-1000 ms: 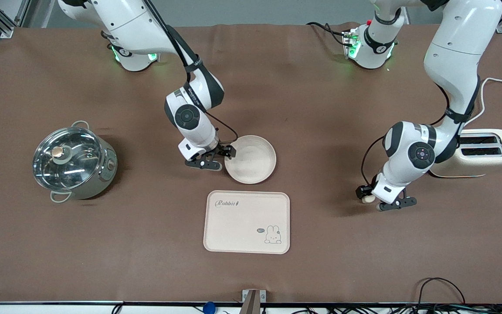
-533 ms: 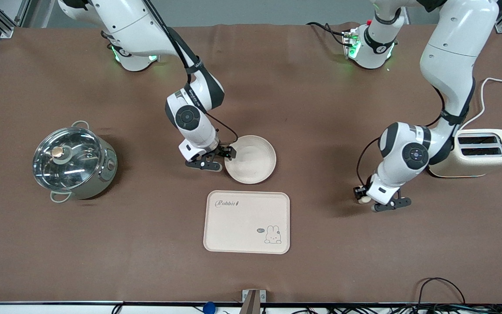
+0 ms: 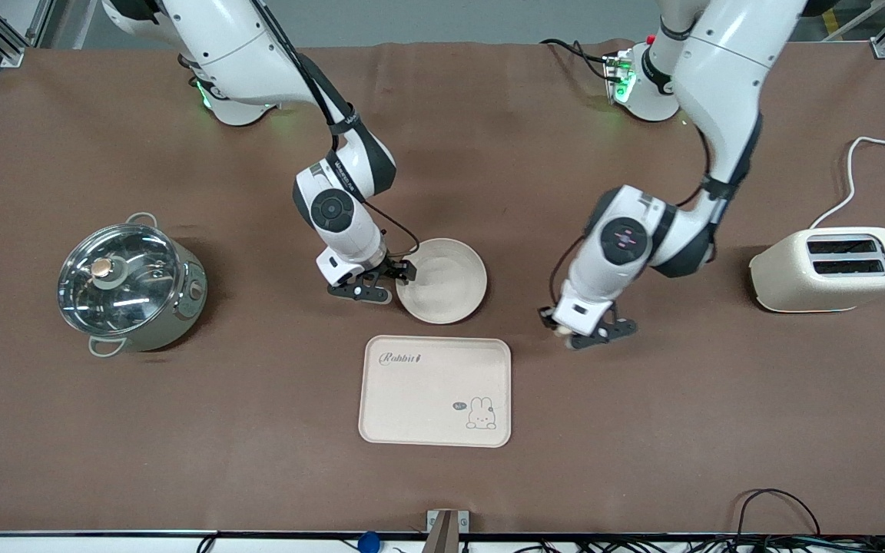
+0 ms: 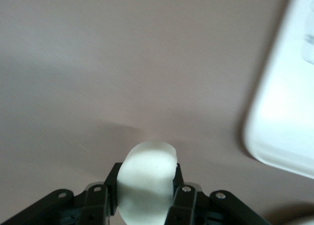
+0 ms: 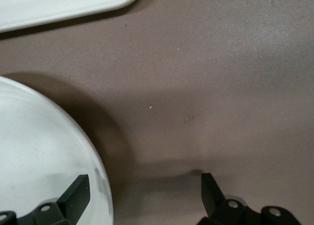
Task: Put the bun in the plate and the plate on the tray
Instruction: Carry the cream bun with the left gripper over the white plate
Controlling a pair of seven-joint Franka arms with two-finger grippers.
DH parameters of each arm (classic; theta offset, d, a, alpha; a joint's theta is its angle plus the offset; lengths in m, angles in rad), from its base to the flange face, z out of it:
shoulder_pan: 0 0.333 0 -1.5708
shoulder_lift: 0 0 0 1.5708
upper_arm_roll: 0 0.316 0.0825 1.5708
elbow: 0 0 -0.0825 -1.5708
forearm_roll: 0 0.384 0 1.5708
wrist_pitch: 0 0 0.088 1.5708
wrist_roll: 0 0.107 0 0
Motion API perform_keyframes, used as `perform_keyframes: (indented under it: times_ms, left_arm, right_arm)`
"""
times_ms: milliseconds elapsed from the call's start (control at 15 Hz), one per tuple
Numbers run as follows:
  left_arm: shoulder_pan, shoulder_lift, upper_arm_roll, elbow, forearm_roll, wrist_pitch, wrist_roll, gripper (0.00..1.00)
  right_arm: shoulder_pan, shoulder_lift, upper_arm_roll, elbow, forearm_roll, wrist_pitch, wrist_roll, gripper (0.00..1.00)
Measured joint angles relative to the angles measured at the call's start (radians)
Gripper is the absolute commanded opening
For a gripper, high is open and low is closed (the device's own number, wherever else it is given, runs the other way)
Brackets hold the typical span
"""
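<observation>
Pinching the bun (image 4: 147,183) (mostly hidden in the front view), the left gripper (image 3: 577,332) hangs over bare table beside the tray (image 3: 435,390). Spread wide, the right gripper (image 5: 144,195) straddles the plate (image 3: 442,280) rim.

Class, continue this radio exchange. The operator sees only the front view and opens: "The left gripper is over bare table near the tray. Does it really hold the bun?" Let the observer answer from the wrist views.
Observer: Yes. The left wrist view shows the bun clamped between the fingers of the left gripper, with its rounded end sticking out past them.
Operator: And the right gripper at the plate, open or shut?
Observer: Open. In the right wrist view the right gripper straddles the rim of the plate, one finger over the dish and the other over bare table.
</observation>
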State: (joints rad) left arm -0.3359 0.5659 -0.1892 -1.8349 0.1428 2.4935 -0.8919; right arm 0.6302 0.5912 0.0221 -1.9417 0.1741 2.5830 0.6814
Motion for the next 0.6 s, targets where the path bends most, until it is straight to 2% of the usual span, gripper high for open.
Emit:
perform_keyframes:
  times_ms: [267,600]
  left_arm:
    - [-0.140,0.011,0.000,0.036,0.000,-0.001,-0.197,0.44]
    - [-0.235,0.048,0.000,0.074,0.000,-0.002,-0.352,0.44]
  right_arm:
    - [0.001,0.000,0.001,0.002,0.000,0.001,0.007,1.00]
    - [0.001,0.000,0.002,0.003,0.000,0.001,0.009,1.00]
